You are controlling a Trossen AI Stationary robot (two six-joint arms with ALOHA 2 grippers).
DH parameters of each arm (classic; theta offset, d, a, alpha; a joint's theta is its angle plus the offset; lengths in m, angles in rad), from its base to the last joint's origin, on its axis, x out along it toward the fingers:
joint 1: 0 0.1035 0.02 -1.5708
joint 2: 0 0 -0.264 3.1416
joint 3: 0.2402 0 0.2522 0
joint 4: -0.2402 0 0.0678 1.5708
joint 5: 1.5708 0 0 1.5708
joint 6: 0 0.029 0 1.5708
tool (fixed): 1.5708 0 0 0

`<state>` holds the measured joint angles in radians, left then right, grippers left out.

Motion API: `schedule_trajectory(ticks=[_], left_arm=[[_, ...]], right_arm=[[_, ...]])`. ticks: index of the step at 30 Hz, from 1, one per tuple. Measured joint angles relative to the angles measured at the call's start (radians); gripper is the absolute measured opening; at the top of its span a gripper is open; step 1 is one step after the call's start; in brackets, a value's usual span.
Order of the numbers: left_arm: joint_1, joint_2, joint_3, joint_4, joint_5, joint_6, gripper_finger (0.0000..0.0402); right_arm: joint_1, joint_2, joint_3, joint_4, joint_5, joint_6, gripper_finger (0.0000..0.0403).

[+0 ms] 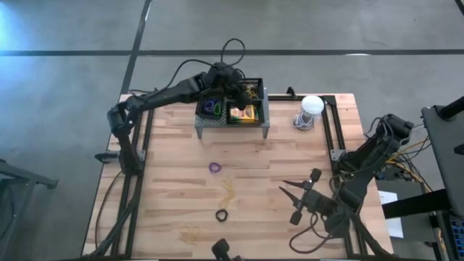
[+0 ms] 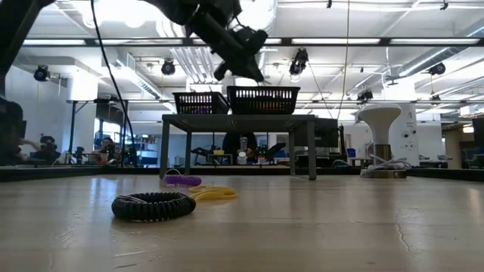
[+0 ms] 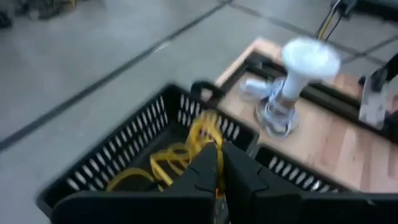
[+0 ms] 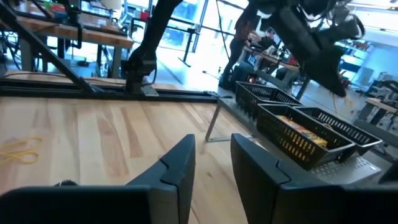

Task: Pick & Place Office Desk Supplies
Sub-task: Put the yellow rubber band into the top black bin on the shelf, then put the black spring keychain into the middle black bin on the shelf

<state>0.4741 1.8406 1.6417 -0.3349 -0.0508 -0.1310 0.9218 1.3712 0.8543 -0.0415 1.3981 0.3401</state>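
My left gripper (image 1: 236, 88) is shut above the far right black basket (image 3: 143, 134) of the grey mesh rack (image 1: 232, 125), with thin yellow rubber bands (image 3: 202, 134) at its fingertips. More bands (image 3: 146, 171) lie in that basket. Crayon boxes (image 1: 243, 114) and purple and green loops (image 1: 212, 107) fill the near baskets. On the table lie a purple loop (image 1: 215, 167), tan rubber bands (image 1: 228, 190), a black loop (image 1: 222, 214) and another tan band (image 1: 190, 233). My right gripper (image 1: 296, 194) is open at the table's near right, holding nothing. My left gripper pinches a few thin yellow rubber bands (image 3: 210, 144) between its two shut fingertips. The fingers slant down from the table's left side over the basket. The bands hang slack from the tips (image 4: 344, 93), down toward the bands in the basket.
A white-domed round object (image 1: 310, 109) stands to the right of the rack, near the table's far right corner. Black frame rails (image 1: 330, 127) run along the table's right edge. Bare wood lies between the rack and the loose loops.
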Motion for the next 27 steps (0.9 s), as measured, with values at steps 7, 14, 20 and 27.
schedule_trajectory(ticks=[7,14,20,27], left_arm=[[-0.001,0.088,0.016,0.037,-0.012,-0.001,0.0017],[0.000,0.129,0.009,0.072,-0.035,-0.023,0.0032],[0.002,0.137,0.009,0.082,-0.035,0.000,0.0100],[0.002,0.104,0.040,0.100,-0.035,0.003,0.0171]], right_arm=[[0.001,0.001,0.000,0.007,-0.001,0.003,0.0087],[0.001,-0.001,0.000,0.015,-0.003,0.001,0.0082],[0.001,-0.001,-0.001,0.018,-0.007,0.000,0.0086],[0.000,-0.001,-0.002,0.018,-0.008,0.000,0.0077]])
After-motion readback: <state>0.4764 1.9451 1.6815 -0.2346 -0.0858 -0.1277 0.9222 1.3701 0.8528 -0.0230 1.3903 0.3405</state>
